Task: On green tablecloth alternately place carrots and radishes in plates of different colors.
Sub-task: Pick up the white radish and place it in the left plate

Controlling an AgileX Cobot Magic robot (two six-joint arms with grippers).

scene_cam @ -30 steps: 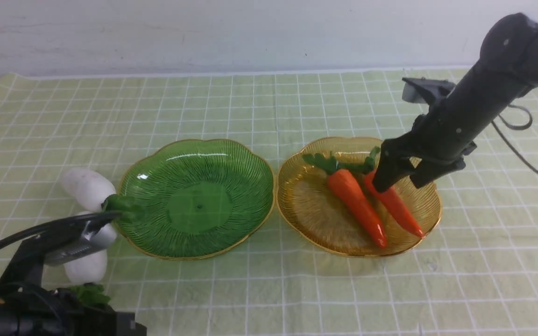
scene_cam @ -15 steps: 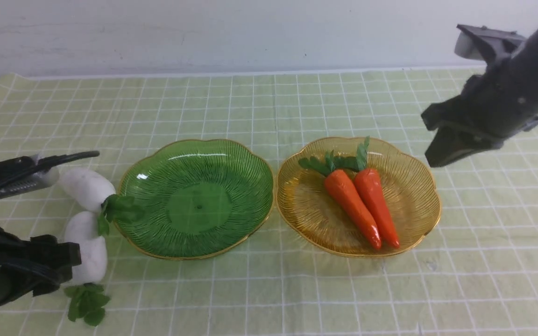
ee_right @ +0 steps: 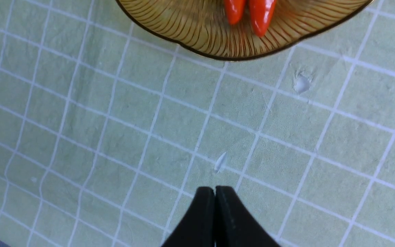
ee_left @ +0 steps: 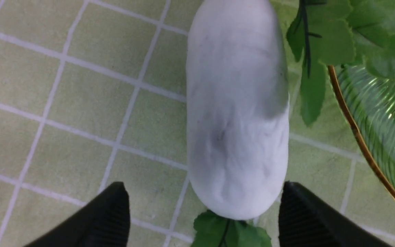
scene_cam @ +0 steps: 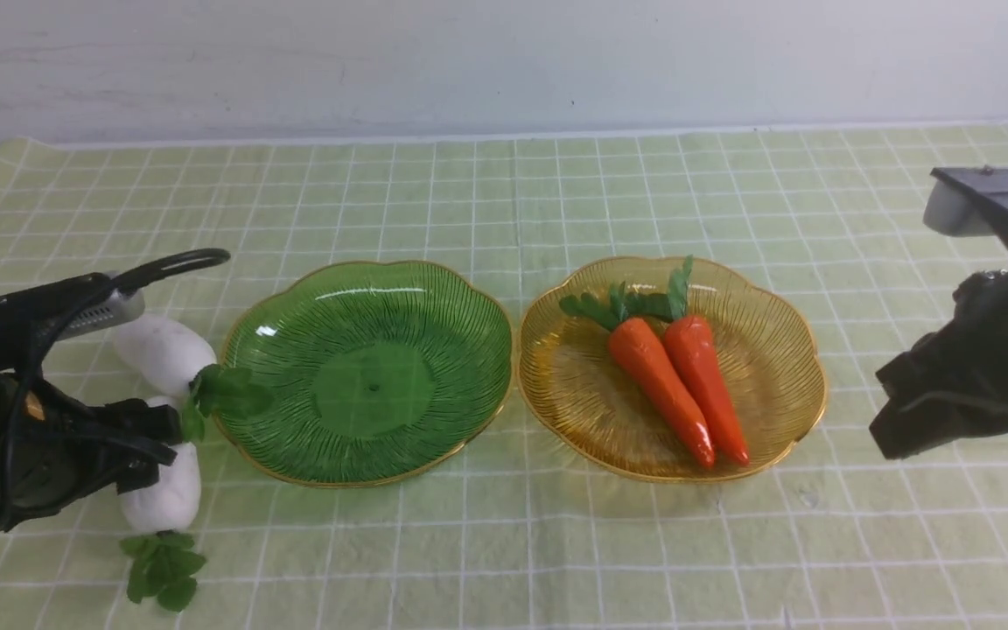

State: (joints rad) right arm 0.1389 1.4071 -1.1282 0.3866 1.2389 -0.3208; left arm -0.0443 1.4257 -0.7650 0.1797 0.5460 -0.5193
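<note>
Two orange carrots (scene_cam: 657,389) (scene_cam: 705,376) lie side by side in the amber plate (scene_cam: 583,385) on the green tablecloth (scene_cam: 504,201). The green plate (scene_cam: 373,376) holds nothing. Two white radishes (scene_cam: 163,350) (scene_cam: 163,494) lie on the cloth just left of it. My left gripper (scene_cam: 150,451) is open over the nearer radish (ee_left: 237,120), its fingers (ee_left: 111,212) either side of the leafy end without touching. My right gripper (scene_cam: 893,433) hangs shut and empty right of the amber plate (ee_right: 201,31); the carrot tips (ee_right: 261,13) show in its wrist view.
The far radish's green leaves (ee_left: 321,41) overlap the green plate's gold rim (ee_left: 355,130). The near radish's leaves (scene_cam: 163,569) spread toward the front edge. A pale wall runs behind the cloth's far edge.
The right gripper let go of the second carrot, shut, and pulled away to the right and up. The left gripper opened and moved over the nearer radish.
</note>
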